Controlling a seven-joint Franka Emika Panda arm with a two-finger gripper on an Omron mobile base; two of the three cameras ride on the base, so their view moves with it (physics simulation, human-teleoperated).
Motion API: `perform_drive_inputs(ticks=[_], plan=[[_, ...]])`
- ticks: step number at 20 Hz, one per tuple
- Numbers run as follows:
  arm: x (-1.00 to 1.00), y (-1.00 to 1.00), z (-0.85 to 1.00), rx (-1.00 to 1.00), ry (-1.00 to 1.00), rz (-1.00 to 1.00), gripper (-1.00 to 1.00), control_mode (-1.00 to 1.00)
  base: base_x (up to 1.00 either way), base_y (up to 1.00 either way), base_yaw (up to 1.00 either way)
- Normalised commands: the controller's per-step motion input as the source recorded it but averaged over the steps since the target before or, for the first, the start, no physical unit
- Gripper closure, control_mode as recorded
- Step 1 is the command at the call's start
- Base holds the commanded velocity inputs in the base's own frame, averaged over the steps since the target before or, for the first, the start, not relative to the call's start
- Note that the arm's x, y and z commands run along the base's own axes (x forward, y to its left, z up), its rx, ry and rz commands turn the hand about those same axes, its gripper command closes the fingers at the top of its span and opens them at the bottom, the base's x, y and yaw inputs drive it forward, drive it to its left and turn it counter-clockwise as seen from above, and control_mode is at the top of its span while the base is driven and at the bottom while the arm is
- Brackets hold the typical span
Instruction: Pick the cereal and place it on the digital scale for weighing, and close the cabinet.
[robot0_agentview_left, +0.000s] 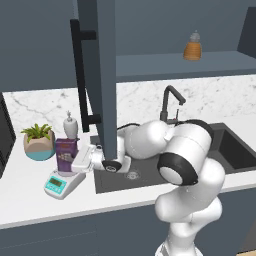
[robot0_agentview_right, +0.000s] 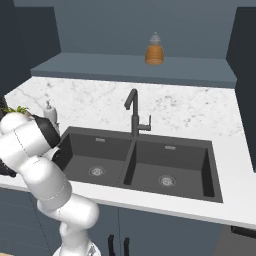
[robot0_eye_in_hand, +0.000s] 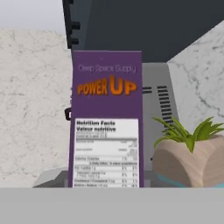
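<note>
The purple cereal box (robot0_agentview_left: 65, 154) stands upright on the white digital scale (robot0_agentview_left: 61, 184) at the left of the counter. My gripper (robot0_agentview_left: 77, 162) reaches in from the right at the box's level and is close to the cereal. In the hand view the cereal (robot0_eye_in_hand: 107, 118) is close in front, its orange lettering and nutrition panel facing me, and the fingertips are hidden. The cabinet door (robot0_agentview_left: 102, 75) hangs open over the counter, with its black bar handle (robot0_agentview_left: 80, 75) towards me. It crosses in front of my forearm.
A potted plant (robot0_agentview_left: 39, 142) and a soap dispenser (robot0_agentview_left: 70, 127) stand just behind the scale. The plant pot (robot0_eye_in_hand: 188, 162) is left of the box. An orange bottle (robot0_agentview_left: 192, 47) sits on the cabinet shelf. The double sink (robot0_agentview_right: 140, 160) and black faucet (robot0_agentview_right: 134, 112) lie to the right.
</note>
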Motion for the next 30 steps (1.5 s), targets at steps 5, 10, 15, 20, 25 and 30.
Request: perform_drive_inputs(ticks=[5,10,15,20,25,30], plan=[[-0.02,0.00,-0.03,0.00,0.00,0.00,-1.00,-1.00,0.00,0.00,0.00],[-0.07,0.00,0.00,0.00,-0.01,0.00,-1.00,-1.00,0.00,0.00,0.00],[-0.07,-0.01,0.00,0.00,-0.07,0.00,-1.00,-1.00,0.00,0.00,0.00],[-0.06,-0.19,0.00,0.01,-0.08,0.00,-1.00,-1.00,0.00,0.00,0.00],[-0.20,-0.45,0.08,0.06,-0.16,0.00,-1.00,-1.00,0.00,0.00,0.00],[-0.34,-0.59,0.26,0.08,-0.20,-0.01,-1.00,-1.00,0.00,0.00,0.00]])
